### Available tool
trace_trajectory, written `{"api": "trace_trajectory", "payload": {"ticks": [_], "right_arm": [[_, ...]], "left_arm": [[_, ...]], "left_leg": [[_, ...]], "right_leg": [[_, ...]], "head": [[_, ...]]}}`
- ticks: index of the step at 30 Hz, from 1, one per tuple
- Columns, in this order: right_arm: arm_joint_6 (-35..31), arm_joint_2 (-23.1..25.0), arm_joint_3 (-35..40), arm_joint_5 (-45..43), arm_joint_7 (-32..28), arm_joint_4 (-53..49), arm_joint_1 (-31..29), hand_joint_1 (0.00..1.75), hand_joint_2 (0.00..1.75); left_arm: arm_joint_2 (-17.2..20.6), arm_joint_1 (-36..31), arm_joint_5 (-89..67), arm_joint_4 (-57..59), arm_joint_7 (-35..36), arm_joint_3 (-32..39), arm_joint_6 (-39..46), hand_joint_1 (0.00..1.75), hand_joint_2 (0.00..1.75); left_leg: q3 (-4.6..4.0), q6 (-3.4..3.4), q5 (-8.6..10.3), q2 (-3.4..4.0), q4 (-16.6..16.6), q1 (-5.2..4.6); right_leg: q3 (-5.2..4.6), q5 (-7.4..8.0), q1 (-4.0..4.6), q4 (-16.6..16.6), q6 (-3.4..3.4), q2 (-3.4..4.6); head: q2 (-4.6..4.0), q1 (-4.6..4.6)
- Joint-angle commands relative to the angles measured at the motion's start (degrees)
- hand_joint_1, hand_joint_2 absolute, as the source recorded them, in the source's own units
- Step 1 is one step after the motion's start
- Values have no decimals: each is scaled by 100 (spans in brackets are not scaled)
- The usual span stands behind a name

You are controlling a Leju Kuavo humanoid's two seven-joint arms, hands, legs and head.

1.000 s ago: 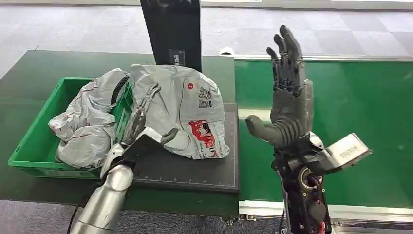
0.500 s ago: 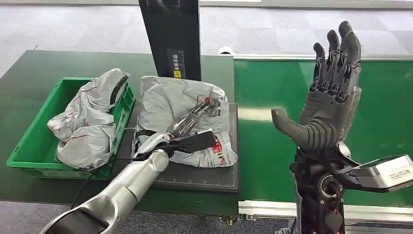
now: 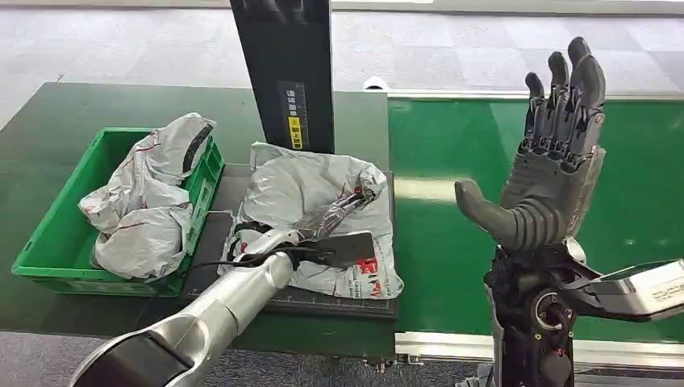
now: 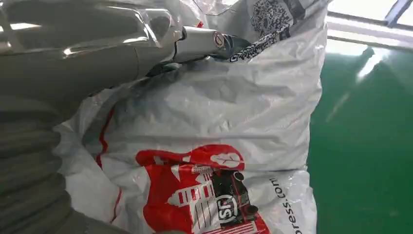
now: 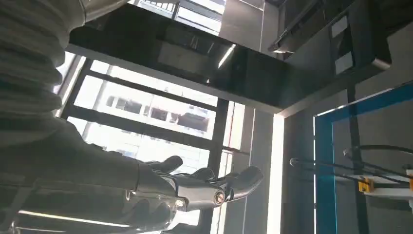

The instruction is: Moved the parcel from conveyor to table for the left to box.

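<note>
At the far left, a green bin [image 3: 48, 234] is sitting on the dark green table [image 3: 64, 113], and two crumpled grey bags [image 3: 145, 201] are filling most of it, one poking up over the bin's near-right wall. Just right of the bin, a black mat [image 3: 339, 302] is lying on the table, and the parcel [image 3: 298, 181], a grey plastic mailer with red printing and a barcode label, is lying flat on it, right up against the conveyor. In the left wrist view the same parcel [image 4: 219, 112] is showing its red logo and creased grey skin close up.

The left hand [image 3: 314, 234] is reaching in from below and lying on top of the parcel, its fingers [image 3: 343, 208] stretching across the wrinkled plastic toward the far corner and its wrist camera's mount sticking out flat over the red print. It is pressing or resting on the bag; whether any plastic is pinched between the fingers I cannot tell from these views.

Behind the parcel a tall black post [image 3: 286, 64] with a yellow sticker is standing upright at the table's far edge. Right of the mat, the bright green conveyor [image 3: 452, 145] is running across the scene.

At the far right, the right hand [image 3: 548, 177] is raised above the conveyor, palm upright, fingers straight and together, thumb sticking out sideways, holding nothing. In the right wrist view the hand [image 5: 195, 187] is pointing up toward windows and ceiling.
</note>
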Motion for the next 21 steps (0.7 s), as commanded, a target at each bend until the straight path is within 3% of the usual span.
{"api": "trace_trajectory", "payload": {"ticks": [1,3,5,6,7,11,14,19,21], "right_arm": [[56,64,-366,-32,74,-12,80,0,175],[65,83,-387,-33,74,14,69,0,175],[65,83,-410,-43,64,43,123,0,175],[70,65,-415,-29,55,39,176,0,175],[89,64,-415,-6,-8,39,243,0,175],[116,92,-457,-5,-32,87,185,0,175],[124,76,-483,-3,-32,39,203,0,175],[126,40,-515,7,-3,-9,237,0,175],[127,34,-520,7,-3,-10,242,0,175]], "left_arm": [[-181,314,-373,858,64,-939,-955,0,175],[-181,445,-432,885,69,-1081,-1012,0,175],[-181,566,-502,887,69,-1199,-874,141,175],[-181,597,-503,882,66,-1227,-783,168,175],[-175,601,-521,901,86,-1250,-678,175,175],[-124,542,-483,871,139,-1189,-447,175,175],[-104,532,-316,762,119,-968,179,175,175],[-72,398,266,528,-384,-343,1255,175,175],[-72,349,268,524,-384,-342,1219,175,175]], "left_leg": [[19,-3,2,-8,-16,0],[25,-3,2,-2,-21,-1],[31,-3,1,1,-23,-1],[34,-1,-1,-4,-19,-3],[47,-2,2,-4,-29,-1],[68,3,-2,-16,-23,-2],[73,4,-1,-20,-22,-2],[66,2,0,-19,-19,1],[62,3,-5,-27,-5,2]], "right_leg": [[24,1,0,-19,-1,-8],[29,3,-1,-23,0,-1],[37,4,-1,-26,-1,1],[42,1,-2,-21,0,-3],[56,3,0,-32,0,-4],[79,-6,-1,-24,6,-12],[86,-5,-1,-23,7,-13],[75,1,2,-21,2,-13],[73,-7,3,-8,4,-21]], "head": [[0,2],[0,2],[0,2],[0,2],[0,2],[0,2],[0,2],[0,2],[0,2]]}}
